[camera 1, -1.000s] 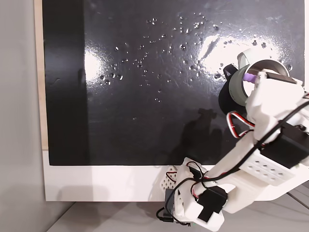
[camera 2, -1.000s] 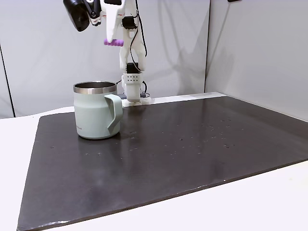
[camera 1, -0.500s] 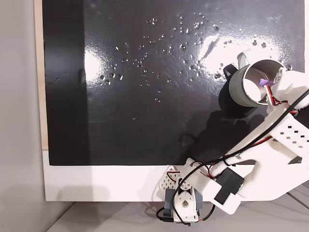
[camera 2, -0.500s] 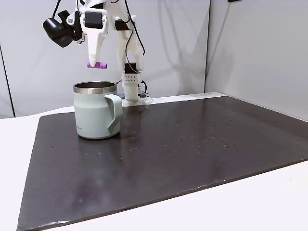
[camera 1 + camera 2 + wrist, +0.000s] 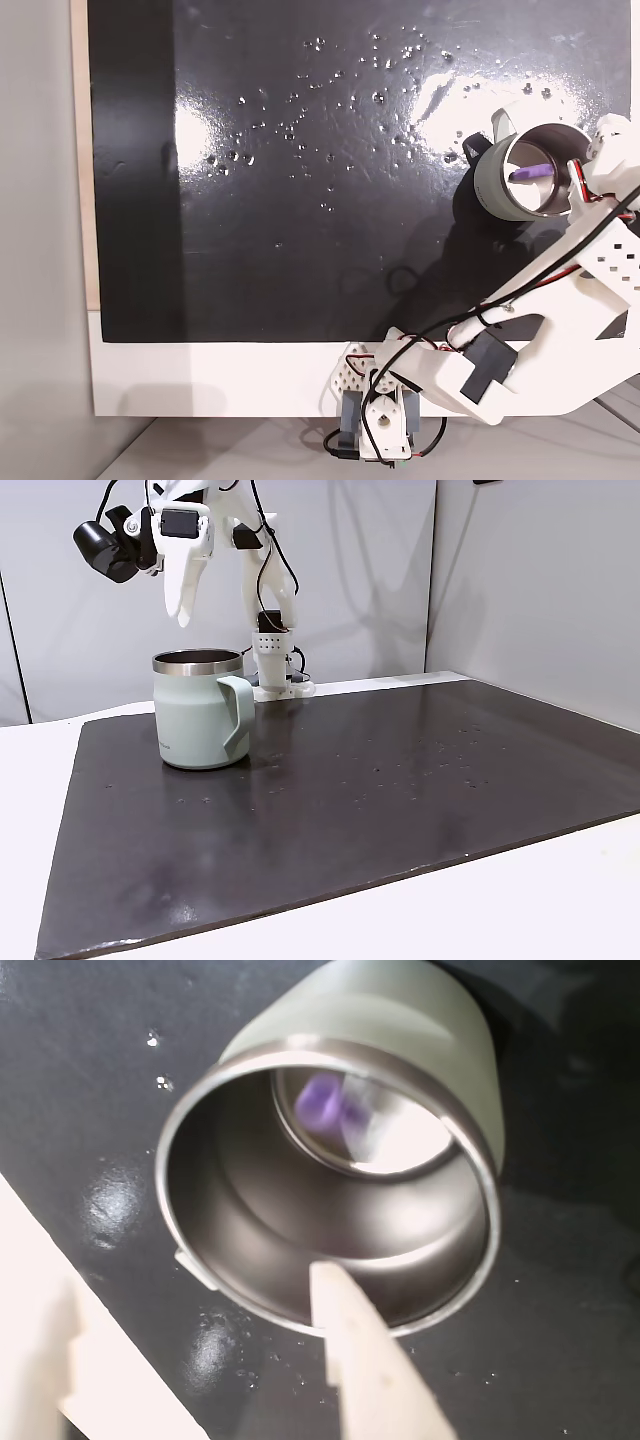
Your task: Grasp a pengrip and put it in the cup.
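Observation:
The purple pengrip (image 5: 530, 171) lies inside the cup (image 5: 486, 182), against its shiny steel bottom. In the wrist view it is a blurred purple spot (image 5: 322, 1103) deep in the cup (image 5: 400, 1010). My gripper (image 5: 183, 617) hangs a little above the cup's (image 5: 195, 720) rim, pointing down, open and holding nothing. From above, the gripper (image 5: 592, 160) sits over the cup's right edge. In the wrist view one finger (image 5: 350, 1360) crosses the near rim. The cup's handle (image 5: 240, 715) faces right in the side fixed view.
The cup stands on a black mat (image 5: 300, 200) dotted with small shiny specks (image 5: 380, 60). The mat lies on a white table (image 5: 560, 880). The arm's base (image 5: 375, 425) is fixed at the table's near edge in the top fixed view. Pale walls stand behind (image 5: 500, 580).
The gripper carried the pengrip over the cup's mouth, lowered it, then opened. The pengrip dropped into the cup and the fingers now hold nothing.

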Tool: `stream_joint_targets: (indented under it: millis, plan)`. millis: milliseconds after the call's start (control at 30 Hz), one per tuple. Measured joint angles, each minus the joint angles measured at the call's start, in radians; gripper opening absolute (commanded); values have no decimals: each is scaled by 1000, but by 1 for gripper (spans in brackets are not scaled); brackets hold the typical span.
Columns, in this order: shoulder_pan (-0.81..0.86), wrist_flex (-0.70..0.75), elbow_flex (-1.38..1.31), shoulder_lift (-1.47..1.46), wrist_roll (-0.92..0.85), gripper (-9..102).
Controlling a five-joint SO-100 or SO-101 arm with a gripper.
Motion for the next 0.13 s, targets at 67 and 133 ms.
stream_joint_targets:
  millis: [67,133]
  plan:
    - [0,0,0,0,0,29]
    - [-2,0,0,0,0,29]
